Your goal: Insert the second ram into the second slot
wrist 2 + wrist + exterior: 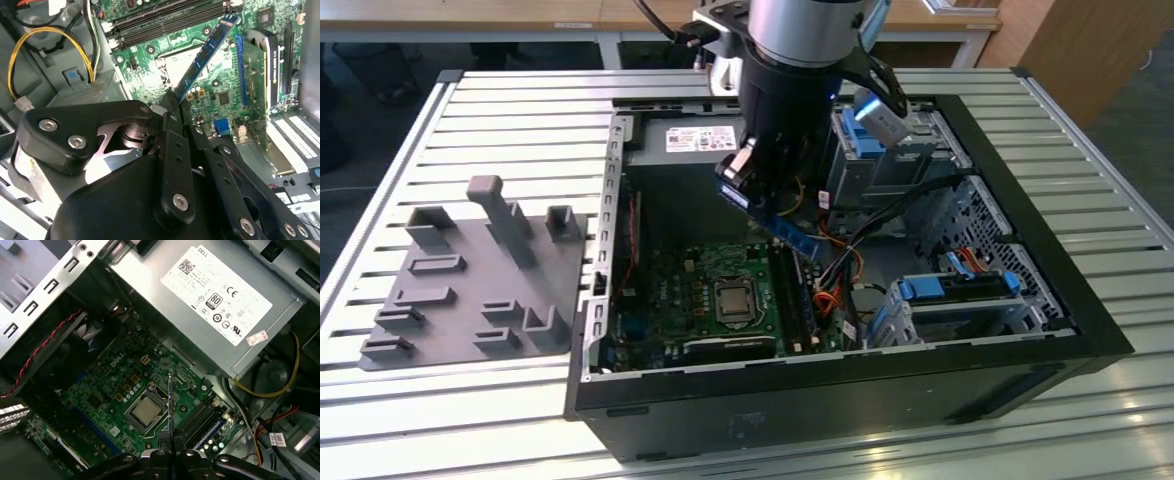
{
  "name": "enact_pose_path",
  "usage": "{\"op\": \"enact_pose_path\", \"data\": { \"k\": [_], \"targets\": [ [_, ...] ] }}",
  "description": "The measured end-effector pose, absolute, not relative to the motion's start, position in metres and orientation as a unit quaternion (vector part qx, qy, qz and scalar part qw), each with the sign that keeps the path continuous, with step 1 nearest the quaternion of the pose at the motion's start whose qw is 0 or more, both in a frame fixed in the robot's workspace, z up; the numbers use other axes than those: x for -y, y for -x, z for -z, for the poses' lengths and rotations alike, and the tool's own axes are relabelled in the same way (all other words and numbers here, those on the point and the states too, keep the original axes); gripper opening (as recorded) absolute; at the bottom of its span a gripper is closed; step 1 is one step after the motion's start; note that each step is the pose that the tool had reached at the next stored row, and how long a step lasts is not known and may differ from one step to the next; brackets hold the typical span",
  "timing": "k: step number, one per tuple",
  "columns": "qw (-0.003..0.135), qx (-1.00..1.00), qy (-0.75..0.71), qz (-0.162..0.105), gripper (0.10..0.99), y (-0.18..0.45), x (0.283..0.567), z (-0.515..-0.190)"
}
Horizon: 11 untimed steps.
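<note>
Carrying and lining-up step, by the look of it; nothing seated yet.

- Pincer [750,186] clenched on one short end of the memory stick [790,237], hanging over the open computer case [1067,330].
- Stick jutting out past the pincer and slanting down toward the green motherboard [707,290]. Held in the air, touching nothing below.
- Second wrist view: memory stick [205,55] running away from the pincer [172,100] as a blue strip, far end near the memory slots [165,22].
- First wrist view: memory stick [170,405] seen edge-on as a thin line out of the pincer [170,452]. Turned at an angle to the gap between the processor socket [146,411] and the memory slots [200,421]. Close beside the slots, not plainly over one.
- Which slot counts as second, and whether a neighbouring one is filled: cannot tell.
- Latch positions: too small to judge.

Needed for the next move, as a judgement: tilt taken out, long edge brought level and parallel over the chosen slot, then a straight push down with no twisting.
</note>
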<state>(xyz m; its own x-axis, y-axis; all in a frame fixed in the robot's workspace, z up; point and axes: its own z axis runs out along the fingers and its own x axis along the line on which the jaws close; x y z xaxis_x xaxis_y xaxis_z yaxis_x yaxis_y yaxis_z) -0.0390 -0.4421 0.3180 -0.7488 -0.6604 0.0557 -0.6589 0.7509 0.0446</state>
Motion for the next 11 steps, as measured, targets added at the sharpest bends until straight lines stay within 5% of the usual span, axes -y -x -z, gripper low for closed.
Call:
{"op": "enact_pose_path", "data": {
  "k": [11],
  "targets": [
    [0.033, 0.954, -0.297, 0.015, 0.137, 0.04, 0.449, -0.304]
  ]
}}
